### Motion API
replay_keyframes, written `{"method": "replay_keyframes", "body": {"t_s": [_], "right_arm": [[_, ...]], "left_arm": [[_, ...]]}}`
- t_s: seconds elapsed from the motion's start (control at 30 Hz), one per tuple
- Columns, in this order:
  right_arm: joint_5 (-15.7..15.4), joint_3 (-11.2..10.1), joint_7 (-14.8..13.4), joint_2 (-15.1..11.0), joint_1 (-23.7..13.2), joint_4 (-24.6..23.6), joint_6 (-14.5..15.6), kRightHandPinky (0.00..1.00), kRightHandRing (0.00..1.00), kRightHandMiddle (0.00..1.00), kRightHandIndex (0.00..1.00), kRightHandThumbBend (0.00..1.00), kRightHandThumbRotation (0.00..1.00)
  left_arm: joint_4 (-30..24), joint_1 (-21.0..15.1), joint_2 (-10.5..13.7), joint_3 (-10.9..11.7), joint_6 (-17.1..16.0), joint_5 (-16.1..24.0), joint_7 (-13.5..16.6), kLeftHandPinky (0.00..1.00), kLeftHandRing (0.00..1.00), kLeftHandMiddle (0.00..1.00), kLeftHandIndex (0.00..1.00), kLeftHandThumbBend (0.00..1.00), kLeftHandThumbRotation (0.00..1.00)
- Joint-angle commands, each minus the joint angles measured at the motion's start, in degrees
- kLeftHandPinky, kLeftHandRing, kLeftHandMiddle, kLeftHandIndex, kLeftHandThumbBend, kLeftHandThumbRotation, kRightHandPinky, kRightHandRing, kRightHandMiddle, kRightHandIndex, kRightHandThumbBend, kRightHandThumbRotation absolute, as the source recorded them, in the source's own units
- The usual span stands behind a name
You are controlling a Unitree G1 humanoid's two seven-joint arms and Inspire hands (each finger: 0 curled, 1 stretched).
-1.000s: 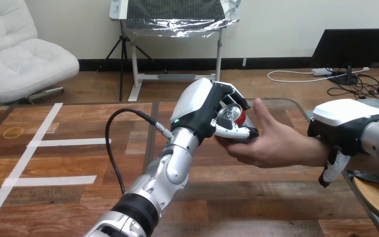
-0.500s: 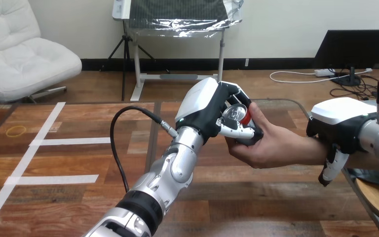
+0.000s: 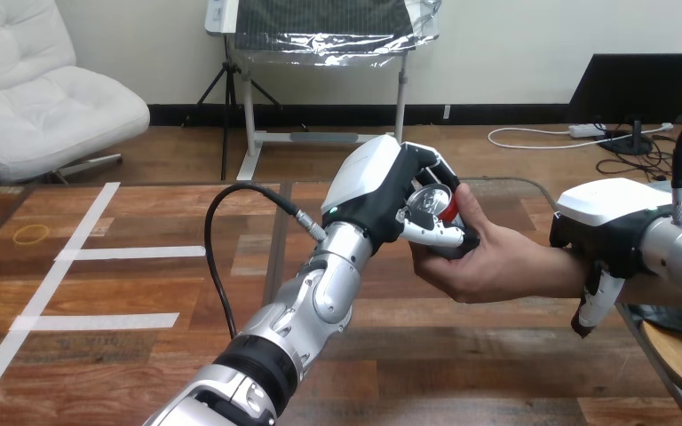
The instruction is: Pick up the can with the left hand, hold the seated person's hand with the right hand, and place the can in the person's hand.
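So the can [image 3: 430, 202] is up off the table [image 3: 124, 373], over its far right part, tipped so the silver top faces you and a bit of red side peeks out on the right. Your left hand [image 3: 377, 188] has it wrapped up properly: fingers curled over the far side of the can and the thumb lying across the front just under the rim, so that's a closed grip on it. The person's hand [image 3: 488, 262] comes in from the view's right and is cupped right under and beside the can, palm up, with its thumb standing up against the red side and its fingers tucked below your thumb. Both hands are on the can at this point. Further right, your right hand [image 3: 606, 232] sits on top of the person's wrist, touching it, back shell facing up. Whether it's really gripping that wrist or just resting over it, you can't tell from here.
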Motion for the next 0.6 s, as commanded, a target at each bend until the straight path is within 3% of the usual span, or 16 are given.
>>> {"method": "replay_keyframes", "body": {"t_s": [0.0,0.57], "right_arm": [[-1.3,-3.7,-1.1,-2.9,-12.8,-0.7,1.2,0.25,0.33,0.41,0.42,0.76,0.0],[-1.4,-4.0,-0.9,-3.0,-12.2,-1.1,1.7,0.27,0.35,0.43,0.42,0.77,0.0]], "left_arm": [[0.8,-9.9,-4.2,-2.4,-0.7,1.4,1.8,0.38,0.4,0.46,0.47,0.62,0.0],[0.7,-9.3,-4.2,-3.0,-0.6,1.5,1.8,0.34,0.39,0.45,0.46,0.63,0.0]]}}
